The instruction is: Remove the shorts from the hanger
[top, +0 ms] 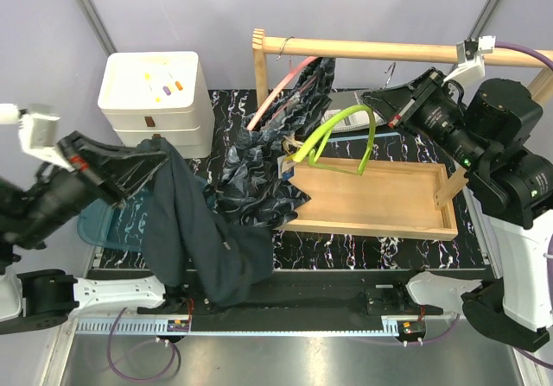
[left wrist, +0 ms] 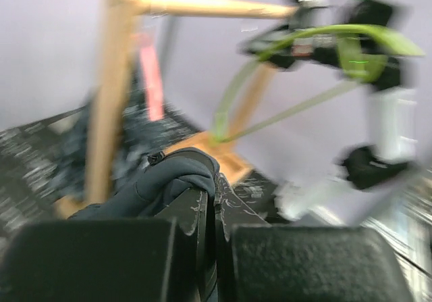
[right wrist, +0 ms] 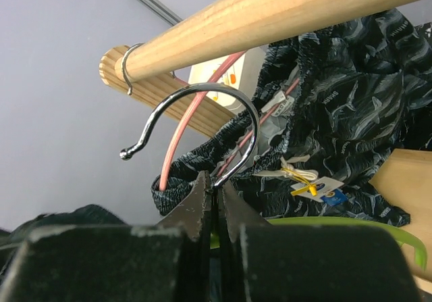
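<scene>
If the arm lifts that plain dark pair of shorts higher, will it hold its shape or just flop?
Probably flop: the plain dark shorts hang in long folds from the left gripper. Likely light, since a small pinch of cloth seems to carry them. Pushed, they would probably bunch, not slide.

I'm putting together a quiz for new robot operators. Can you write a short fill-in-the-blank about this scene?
1. The left gripper is ____ on the navy shorts.
2. The right gripper clamps the metal hook of the ____.
3. The patterned shorts hang from the wooden rail on the ____.

Missing words: shut; green hanger; pink hanger.
</scene>
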Robot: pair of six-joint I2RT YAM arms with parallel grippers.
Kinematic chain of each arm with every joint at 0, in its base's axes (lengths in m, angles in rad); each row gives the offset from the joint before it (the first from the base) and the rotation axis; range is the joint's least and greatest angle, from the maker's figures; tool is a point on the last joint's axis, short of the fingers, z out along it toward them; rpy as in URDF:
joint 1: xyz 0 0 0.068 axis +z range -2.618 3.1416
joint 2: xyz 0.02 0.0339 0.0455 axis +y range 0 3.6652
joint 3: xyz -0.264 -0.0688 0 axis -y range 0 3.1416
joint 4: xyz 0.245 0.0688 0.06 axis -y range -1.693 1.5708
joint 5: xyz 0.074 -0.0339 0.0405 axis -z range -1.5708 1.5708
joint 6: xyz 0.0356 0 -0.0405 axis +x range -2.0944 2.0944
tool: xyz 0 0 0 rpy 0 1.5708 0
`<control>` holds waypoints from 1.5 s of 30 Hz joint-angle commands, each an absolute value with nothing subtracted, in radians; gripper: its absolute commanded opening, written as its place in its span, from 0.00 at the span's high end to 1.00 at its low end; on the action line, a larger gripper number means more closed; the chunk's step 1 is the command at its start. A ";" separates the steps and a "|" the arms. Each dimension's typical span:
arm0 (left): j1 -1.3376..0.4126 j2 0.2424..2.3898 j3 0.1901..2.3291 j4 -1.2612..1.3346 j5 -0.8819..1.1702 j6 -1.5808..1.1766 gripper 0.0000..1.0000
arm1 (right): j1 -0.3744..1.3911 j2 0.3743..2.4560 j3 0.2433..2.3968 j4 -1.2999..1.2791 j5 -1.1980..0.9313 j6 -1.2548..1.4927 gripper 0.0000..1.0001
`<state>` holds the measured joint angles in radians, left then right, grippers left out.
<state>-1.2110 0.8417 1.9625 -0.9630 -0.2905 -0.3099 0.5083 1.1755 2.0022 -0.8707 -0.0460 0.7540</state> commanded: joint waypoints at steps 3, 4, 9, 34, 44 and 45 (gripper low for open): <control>-1.209 0.919 1.915 -0.976 -0.828 -0.284 1.00 | 0.505 1.126 2.000 -0.838 -0.046 0.738 1.00; -1.210 0.922 1.907 -0.938 -0.857 -0.270 1.00 | 0.505 1.124 1.999 -0.839 -0.046 0.739 1.00; -1.178 1.050 2.000 -0.887 -0.881 -0.158 1.00 | 0.505 1.137 2.002 -0.839 -0.057 0.750 1.00; -0.609 1.190 2.378 -0.526 -0.701 0.117 1.00 | 0.505 1.281 2.194 -0.963 -0.183 0.730 1.00; -0.607 1.045 1.972 -0.629 -0.739 -0.036 1.00 | 0.503 1.284 2.183 -0.980 -0.204 0.729 1.00; -0.606 1.026 1.924 -0.626 -0.733 -0.054 1.00 | 0.503 1.284 2.186 -0.979 -0.206 0.723 1.00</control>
